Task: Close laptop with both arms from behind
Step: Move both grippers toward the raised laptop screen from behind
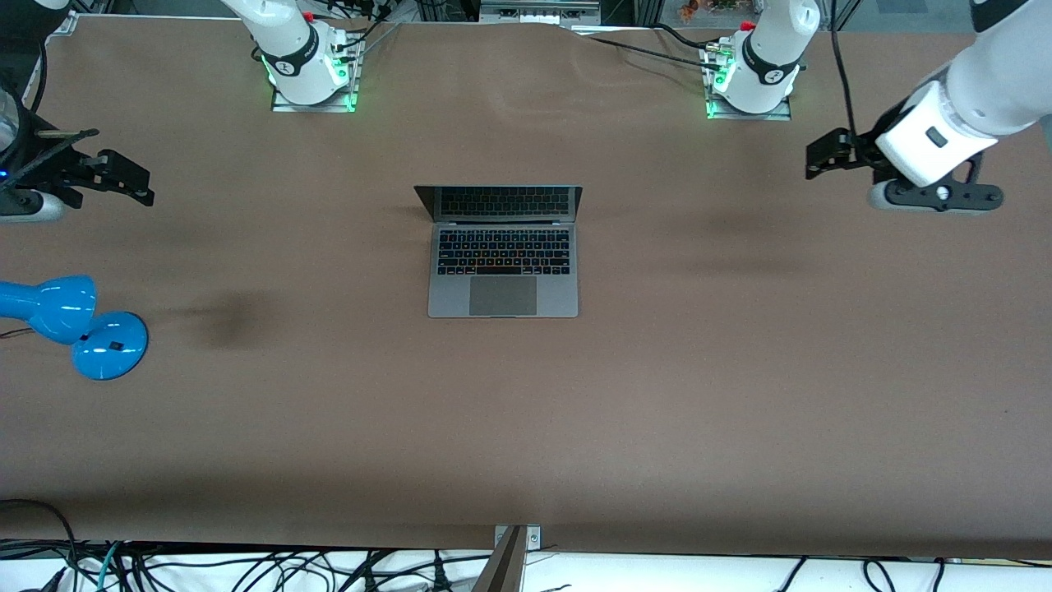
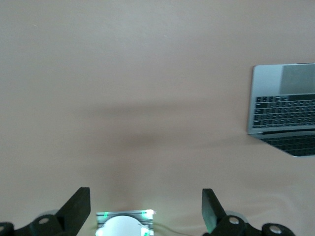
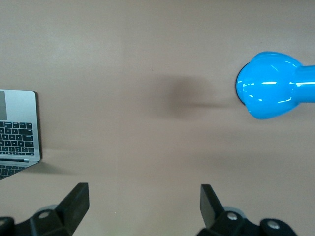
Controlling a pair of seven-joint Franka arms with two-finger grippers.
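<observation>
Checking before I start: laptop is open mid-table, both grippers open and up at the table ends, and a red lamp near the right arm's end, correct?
Not quite: the lamp is blue, as the front view shows. The laptop is open, and the left gripper and right gripper are open.

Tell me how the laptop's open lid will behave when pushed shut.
The laptop lid looks thin and rigid, so it should probably swing on its hinge rather than flex. The base lies flat on smooth brown table and may slide. Both tools, left and right, hang open, well clear.
</observation>
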